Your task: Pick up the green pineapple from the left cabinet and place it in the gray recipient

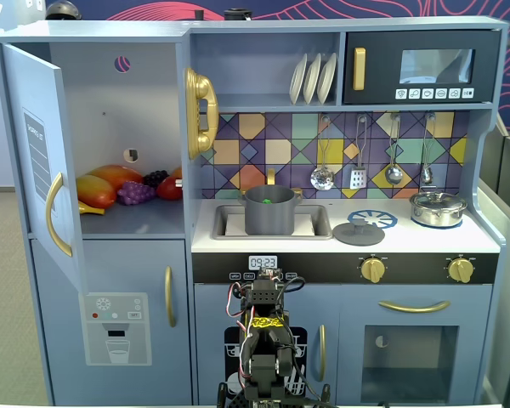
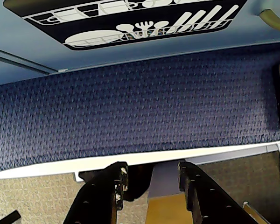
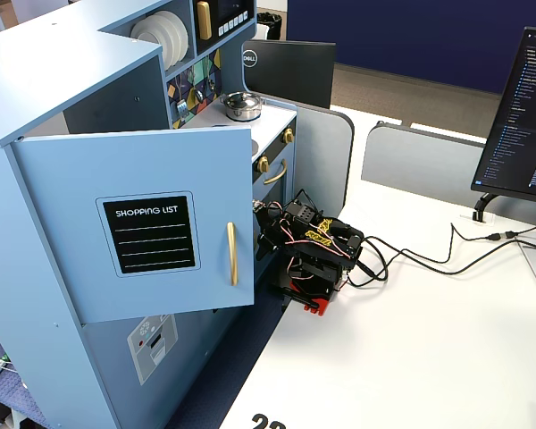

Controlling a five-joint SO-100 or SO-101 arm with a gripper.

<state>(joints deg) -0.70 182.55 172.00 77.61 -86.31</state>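
Note:
The left cabinet (image 1: 110,110) stands with its door (image 1: 38,161) swung open. On its shelf lie a yellow-orange fruit (image 1: 102,187), a purple grape bunch (image 1: 136,193) and a red fruit (image 1: 170,188). The gray recipient (image 1: 269,214) stands in the sink. A small bright green bit (image 1: 268,201), apparently the green pineapple, shows just inside its rim, and the rest is hidden. My arm (image 1: 265,340) is folded low in front of the kitchen. My gripper (image 2: 152,169) is open and empty, pointing at the floor by the blue carpet (image 2: 140,107).
A gray lid (image 1: 358,232) lies on the counter beside the sink. A shiny silver lidded pot (image 1: 438,208) sits on the right burner. In a fixed view the open door (image 3: 152,232) hides the cabinet's inside. A monitor (image 3: 518,107) and cables (image 3: 429,259) are on the white table.

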